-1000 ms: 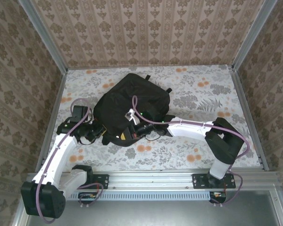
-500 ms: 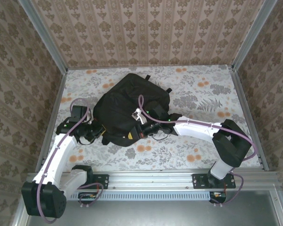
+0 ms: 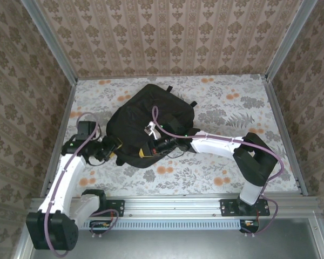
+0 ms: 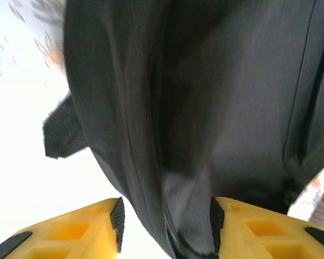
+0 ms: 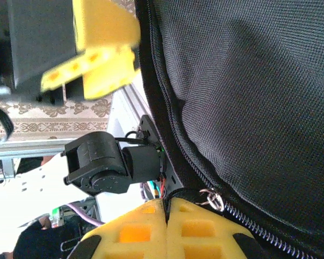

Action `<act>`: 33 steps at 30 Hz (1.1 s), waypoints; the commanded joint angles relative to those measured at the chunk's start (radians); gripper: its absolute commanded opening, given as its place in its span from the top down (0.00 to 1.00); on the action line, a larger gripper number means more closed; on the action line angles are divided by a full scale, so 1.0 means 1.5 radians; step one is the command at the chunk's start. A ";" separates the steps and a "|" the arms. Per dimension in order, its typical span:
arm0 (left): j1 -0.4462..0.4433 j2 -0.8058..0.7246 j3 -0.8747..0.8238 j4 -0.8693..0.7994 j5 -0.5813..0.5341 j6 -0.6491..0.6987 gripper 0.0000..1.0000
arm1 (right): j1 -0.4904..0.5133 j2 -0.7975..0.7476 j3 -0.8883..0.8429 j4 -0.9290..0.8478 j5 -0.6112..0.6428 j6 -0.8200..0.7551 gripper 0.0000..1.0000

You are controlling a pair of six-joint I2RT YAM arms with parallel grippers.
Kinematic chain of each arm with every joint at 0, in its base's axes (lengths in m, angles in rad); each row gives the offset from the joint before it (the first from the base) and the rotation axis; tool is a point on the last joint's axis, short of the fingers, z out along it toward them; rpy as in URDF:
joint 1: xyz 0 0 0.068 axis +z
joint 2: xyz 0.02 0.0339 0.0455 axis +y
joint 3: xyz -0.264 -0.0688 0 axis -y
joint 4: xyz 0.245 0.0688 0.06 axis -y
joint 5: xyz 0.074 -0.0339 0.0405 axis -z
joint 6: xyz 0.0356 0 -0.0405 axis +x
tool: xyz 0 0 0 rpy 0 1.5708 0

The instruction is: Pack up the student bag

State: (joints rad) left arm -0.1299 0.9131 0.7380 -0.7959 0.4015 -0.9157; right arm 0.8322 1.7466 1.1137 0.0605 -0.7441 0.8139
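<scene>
Student bag [image 3: 146, 116] fabric ran between the left fingers [image 4: 117, 217], which stood spread; the right fingers [image 5: 191, 233] were pressed together just beside its zipper pull [image 5: 211, 199]. It lay on the flowered worktop [image 3: 232, 108], left of centre.

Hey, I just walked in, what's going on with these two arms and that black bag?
Two robot arms are working on the student bag, which lies on the floral table. The left tool sits at the bag's left side, jaws apart around a fold of its fabric. The right tool is shut at the bag's near edge, right beside a metal zipper pull.
</scene>
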 commanded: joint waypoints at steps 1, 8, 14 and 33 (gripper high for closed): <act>-0.037 -0.037 -0.026 -0.003 0.030 -0.077 0.52 | 0.001 0.005 0.017 0.038 -0.007 0.020 1.00; -0.125 -0.047 -0.042 0.031 -0.023 -0.148 0.51 | 0.001 -0.011 -0.006 0.048 0.000 0.020 1.00; -0.168 -0.020 -0.050 0.061 -0.050 -0.173 0.53 | 0.000 -0.038 -0.028 0.040 0.006 0.011 1.00; -0.165 -0.015 -0.058 0.061 -0.101 -0.135 1.00 | -0.002 -0.088 -0.074 -0.045 0.022 -0.066 1.00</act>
State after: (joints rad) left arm -0.3962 0.9112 0.6540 -0.7021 0.2874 -1.1522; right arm 0.8310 1.6676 1.0176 0.0471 -0.7162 0.7692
